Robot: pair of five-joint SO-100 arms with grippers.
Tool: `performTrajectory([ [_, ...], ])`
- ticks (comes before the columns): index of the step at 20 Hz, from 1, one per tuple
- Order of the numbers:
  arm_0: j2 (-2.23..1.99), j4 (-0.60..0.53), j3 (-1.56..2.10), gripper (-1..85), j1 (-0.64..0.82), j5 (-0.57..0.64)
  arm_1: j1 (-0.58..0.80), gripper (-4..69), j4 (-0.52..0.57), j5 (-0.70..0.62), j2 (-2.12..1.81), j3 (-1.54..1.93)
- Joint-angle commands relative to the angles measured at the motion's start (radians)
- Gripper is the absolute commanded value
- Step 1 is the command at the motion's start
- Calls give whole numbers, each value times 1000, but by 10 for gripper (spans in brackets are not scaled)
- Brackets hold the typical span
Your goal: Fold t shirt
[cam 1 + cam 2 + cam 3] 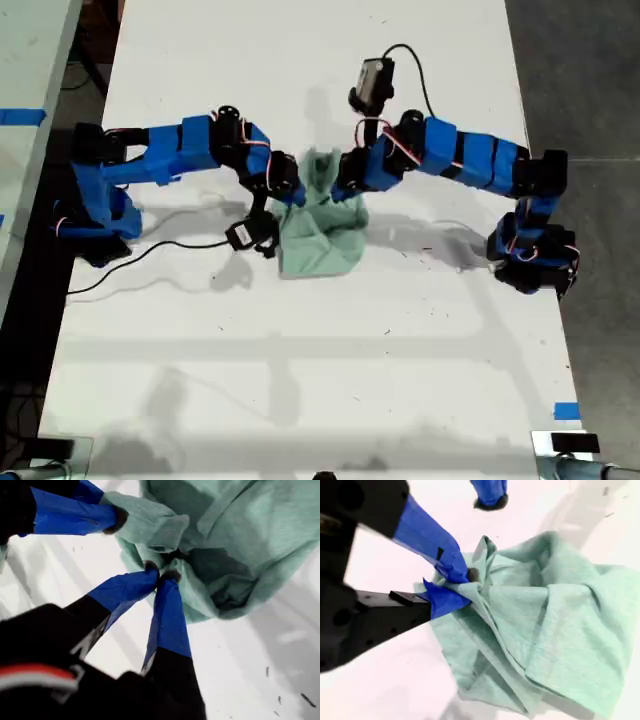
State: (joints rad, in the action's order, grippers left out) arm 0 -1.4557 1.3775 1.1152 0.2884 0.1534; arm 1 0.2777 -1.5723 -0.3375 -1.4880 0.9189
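T shirt (320, 235) lies bunched near the middle of the white table (300, 350), with wide bare surface around it, most of it toward the exterior view's bottom. Two blue arms reach in from the exterior view's left and right, bent at the elbow, and meet at the shirt's upper part. I can't tell from here which arm is which. My first gripper (161, 572) is pinched tight on a fold of fabric. My second gripper (470, 577) is clamped on a gathered edge. A blue tape strip (566, 410) marks the table's edge at the exterior view's lower right.
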Motion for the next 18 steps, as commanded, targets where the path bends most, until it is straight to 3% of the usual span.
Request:
performTrajectory([
  [1, -67, -34, -55, -1, 117, 31, 124, 23, -11, -55, -81, -32],
  [5, -31, -66, -58, 14, 202, 75, 222, 23, -9, -98, -41, -32],
  [7, 14, -84, -58, 101, 225, 104, 244, 23, 14, -127, 2, -31],
  [9, 87, -98, -64, 148, 253, 144, 264, 164, 32, -153, 54, -31],
  [11, 178, -98, -89, 181, 276, 187, 290, 211, 8, -153, 107, -31],
  [15, 222, -49, -146, 193, 307, 239, 301, 210, -15, -153, 150, -28],
  [18, 26, 25, -150, 167, 333, 235, 291, 194, -54, -153, 110, -31],
])
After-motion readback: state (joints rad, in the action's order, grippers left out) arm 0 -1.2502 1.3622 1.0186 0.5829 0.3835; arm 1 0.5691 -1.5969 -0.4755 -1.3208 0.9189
